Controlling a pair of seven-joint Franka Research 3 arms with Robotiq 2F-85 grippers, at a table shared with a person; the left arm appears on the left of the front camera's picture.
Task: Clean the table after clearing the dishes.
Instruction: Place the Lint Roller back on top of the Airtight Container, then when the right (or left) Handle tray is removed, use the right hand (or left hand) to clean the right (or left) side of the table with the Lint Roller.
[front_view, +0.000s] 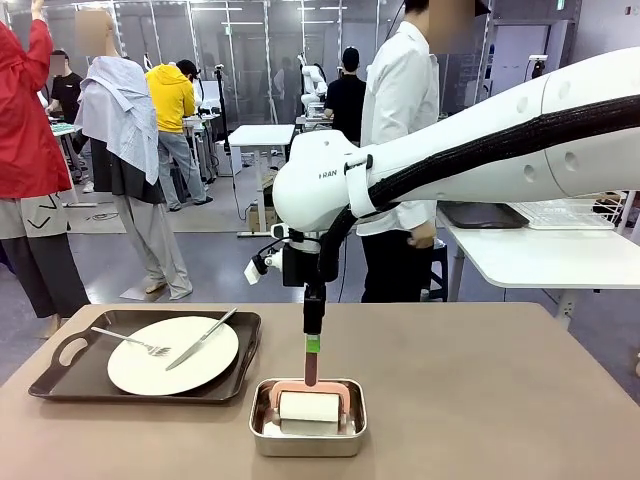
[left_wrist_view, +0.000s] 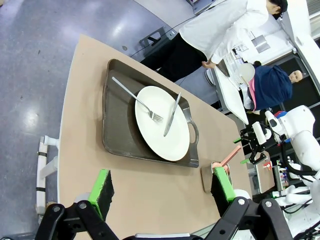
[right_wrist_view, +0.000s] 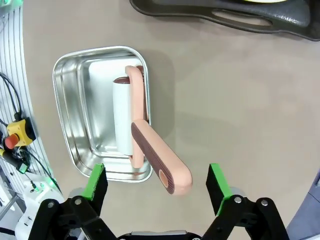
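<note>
Your stock, placed from the steel tray (front_view: 307, 440) on the tabletop (front_view: 480, 400):
- Lint roller (front_view: 308, 408): inside it, handle raised.
- Right tool (right_wrist_view: 156, 170): just above that handle, released, fingers apart.
- Left tool (left_wrist_view: 162, 182): released, empty.
- Plate (front_view: 172, 355), fork (front_view: 130, 342) and knife (front_view: 200, 340) on the dark tray (front_view: 60, 385): just left of it.

A round white plate (front_view: 150, 375), crossed by a fork (front_view: 130, 341) and knife (front_view: 203, 338), is set on a dark handled tray (front_view: 100, 322) at the left of the brown table (front_view: 480, 390).
</note>
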